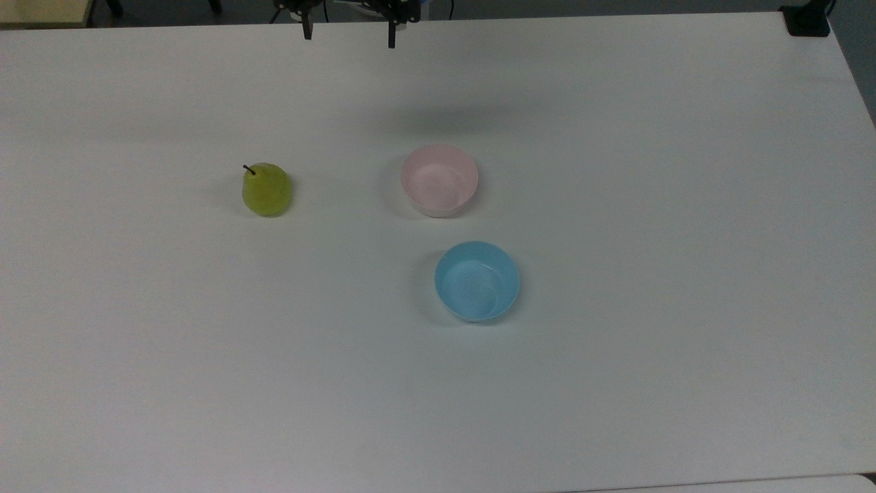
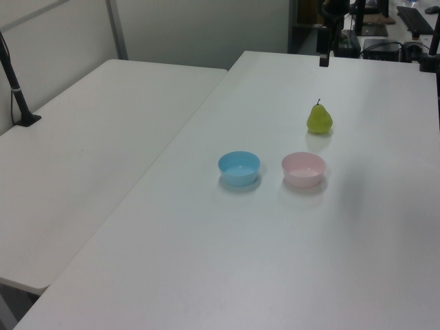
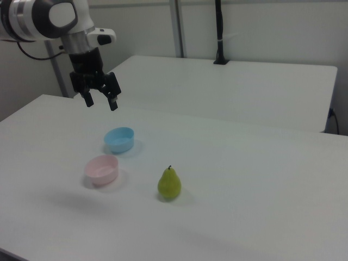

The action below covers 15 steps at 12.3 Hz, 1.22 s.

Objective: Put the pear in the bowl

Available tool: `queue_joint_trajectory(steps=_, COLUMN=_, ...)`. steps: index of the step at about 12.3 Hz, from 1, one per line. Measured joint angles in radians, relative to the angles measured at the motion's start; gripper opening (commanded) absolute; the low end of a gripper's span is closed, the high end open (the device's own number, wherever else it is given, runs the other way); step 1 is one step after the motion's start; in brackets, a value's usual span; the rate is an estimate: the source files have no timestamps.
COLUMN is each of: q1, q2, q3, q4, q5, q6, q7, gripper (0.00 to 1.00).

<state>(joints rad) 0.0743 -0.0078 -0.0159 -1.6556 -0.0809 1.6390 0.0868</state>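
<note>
Top view: the pear (image 1: 267,190) stands upright on the white table (image 1: 616,383), stem at the top, toward the top view's left. The pink bowl (image 1: 439,179) sits well apart from it toward the top view's right, and it holds nothing. A blue bowl (image 1: 477,280) sits near the pink one, lower in the top view, also with nothing in it.

The gripper (image 1: 348,31) hangs at the far edge of the table, high above the surface. In the right view the gripper (image 3: 100,101) is raised above and behind both bowls, with its two fingers spread apart and nothing between them. It touches neither the pear nor either bowl.

Task status: not begun, as judged from the layout. The pear (image 3: 169,184) rests on the table, outside the pink bowl (image 3: 101,168).

Steps remaining:
1. Move the gripper over the pear.
2. Lower it around the pear's body.
3. Close on the pear and lift.
4. Carry the pear to the pink bowl, not the blue bowl (image 3: 119,139).
5. Release the pear inside it.
</note>
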Motion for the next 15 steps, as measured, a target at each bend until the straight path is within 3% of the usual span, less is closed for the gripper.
queue_joint_trajectory(steps=8, q1=-0.179, q2=0.07, q3=-0.005, q4=-0.004, q5=0.0, q6=0.026, q7=-0.221, gripper=1.0)
queue_joint_trajectory(steps=15, q1=-0.236, q2=0.227, q3=-0.006, q4=-0.104, q5=-0.034, q6=0.26, q7=-0.282, gripper=1.0)
